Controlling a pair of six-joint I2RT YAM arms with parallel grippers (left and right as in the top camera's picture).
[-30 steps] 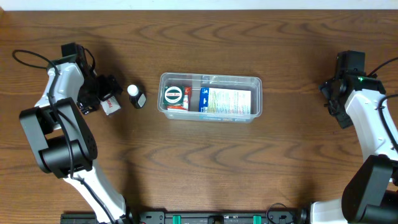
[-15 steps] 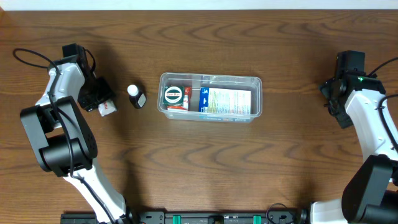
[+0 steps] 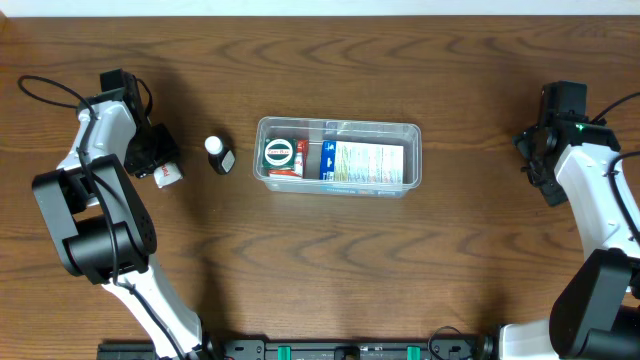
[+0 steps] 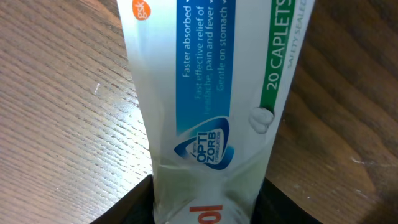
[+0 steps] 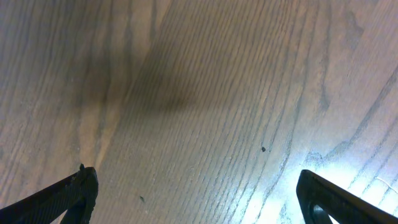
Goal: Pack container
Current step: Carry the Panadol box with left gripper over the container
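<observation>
Left end effector (image 3: 158,162): clenched on the caplet box (image 4: 205,112), its two dark fingers pressing the box's long sides near one end.
Why held so: gripping one end leaves the rest of the box jutting out, so, as I judge it, that free end can go into the tub first.
Container (image 3: 414,158): on the desk (image 3: 330,260) between the two end effectors, well apart from both; it already holds several packets.
Small bottle (image 3: 219,155): lies between the left end effector and the container, nearer the end effector, and is likely waiting its turn.
Right end effector (image 5: 196,174): released, fingers spread wide over bare wood, parked clear of the container.
Surface: dark wood-grain desk, flat, with a bright glare beneath the right end effector.
Room: little shows, only a pale strip beyond the desk's far edge and a cable beside each arm.
</observation>
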